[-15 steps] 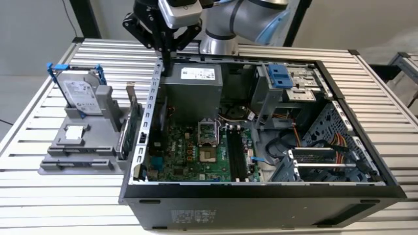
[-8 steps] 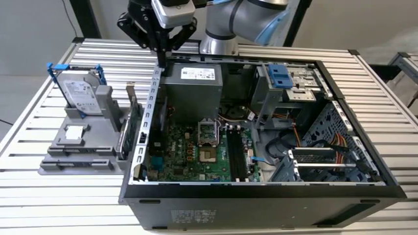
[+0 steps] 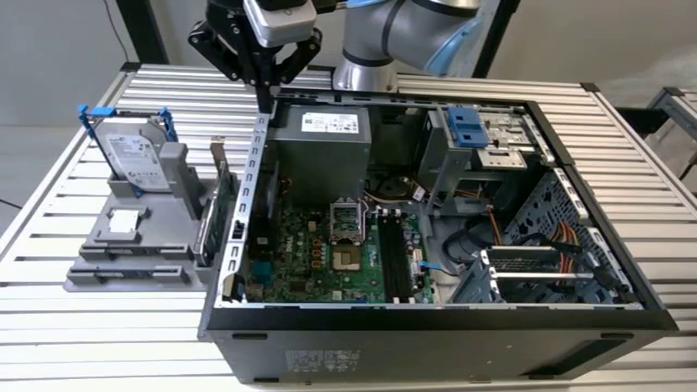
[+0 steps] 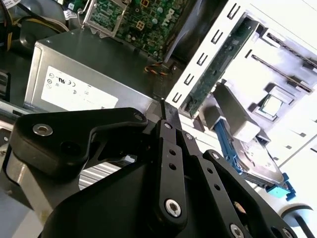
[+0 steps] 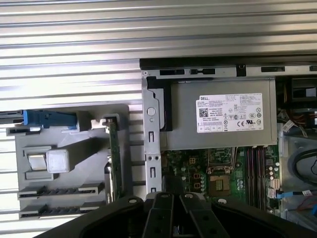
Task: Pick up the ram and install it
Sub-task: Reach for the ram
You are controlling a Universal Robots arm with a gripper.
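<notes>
Overall, I saw the open computer case (image 3: 436, 343) lying on a slatted metal table (image 3: 65, 343). My arm's gripper (image 3: 264, 102) hung just above the case's far corner on the exterior view's left, over the edge beside the grey power supply (image 3: 321, 155). Its 2 black fingers (image 4: 170, 124) were pressed together, tip to tip. I could not tell where the ram sat, and the dark memory slots (image 3: 394, 257) on the case's green motherboard (image 3: 294, 257) gave me no clear sign of it. Just outside the case, on the exterior view's left, stood 1 grey holder (image 3: 130, 278). It carried a silver hard drive (image 3: 136, 163) in a blue frame and a small square chip (image 3: 126, 219). Nearest the case wall, it held a green card (image 5: 113, 153) standing on edge.
</notes>
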